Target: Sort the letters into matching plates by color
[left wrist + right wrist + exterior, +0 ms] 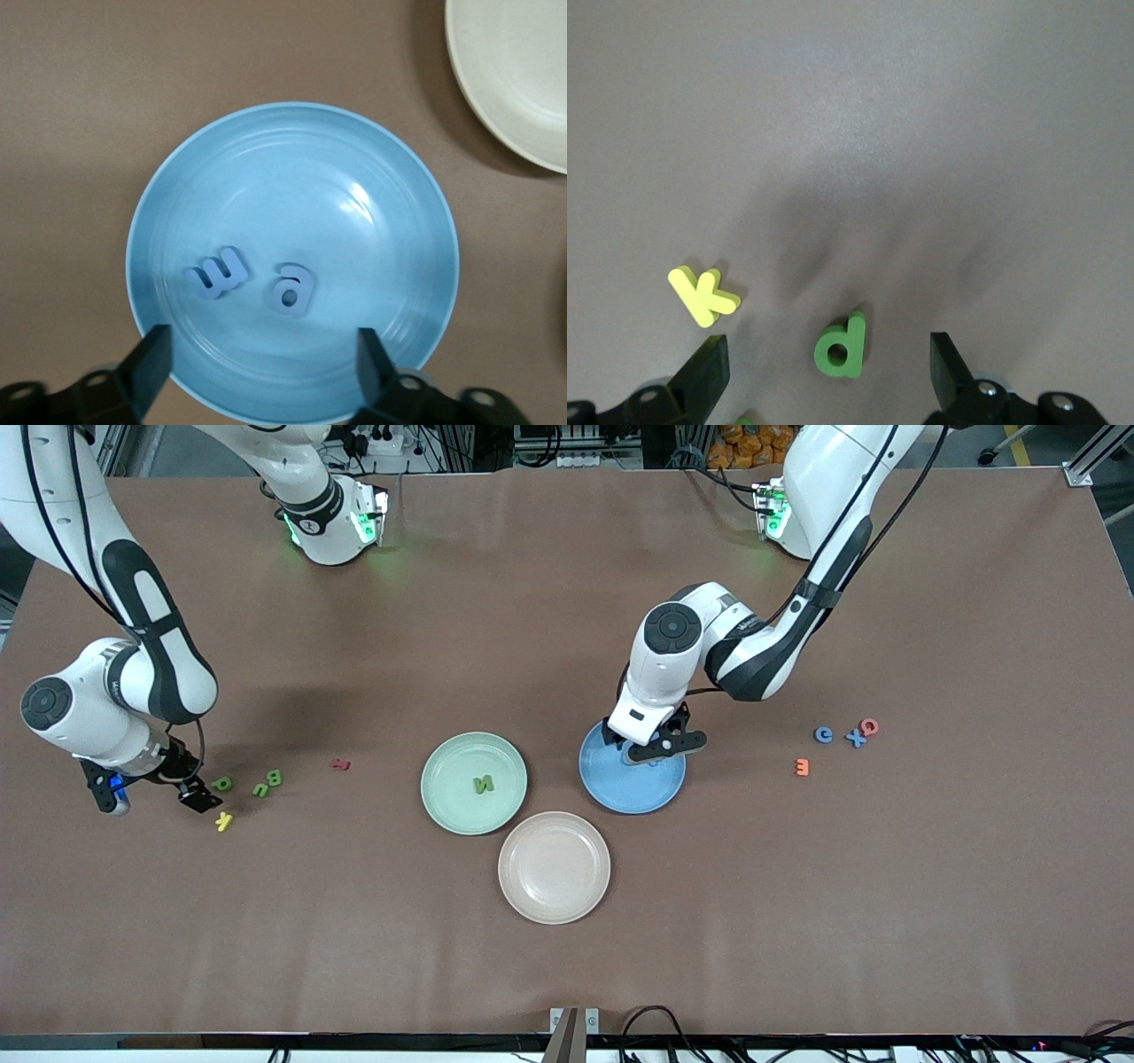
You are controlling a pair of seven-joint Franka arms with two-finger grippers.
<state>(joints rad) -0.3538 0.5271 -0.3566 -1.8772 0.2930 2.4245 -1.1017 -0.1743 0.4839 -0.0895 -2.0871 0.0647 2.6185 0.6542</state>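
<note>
- The left gripper (pixel 654 748) hovers over the round matte blue plate (pixel 399 177), jaws spread wide and holding nothing. Two small chunky blue letters (pixel 217 272) lie inside the plate, side by side, under and between the jaws.
- The blue plate sits just beside the pale mint-green plate (pixel 443 779), which holds one green letter N (pixel 482 784). The pinkish-beige plate (pixel 554 903) lies nearer the front camera than both, and shows nothing in it.
- The right gripper (pixel 152 790) hangs low over the brown table (pixel 567 602) at the right arm's end, jaws open and empty. A green letter shaped like a d (pixel 842 347) lies on the table between them; a yellow letter K (pixel 702 296) lies just beside one jaw.
- Two more green letters (pixel 268 782) rest near that spot, with a dark red letter (pixel 340 763) closer to the green plate.
- The step in hand appears to be picking the green d. To do it well, the right gripper should descend straight, centred on the letter, keeping clear of the yellow K.
- Toward the left arm's end wait a blue C (pixel 823 734), a blue X (pixel 855 738), a pink letter (pixel 869 726) and an orange letter (pixel 803 766).
</note>
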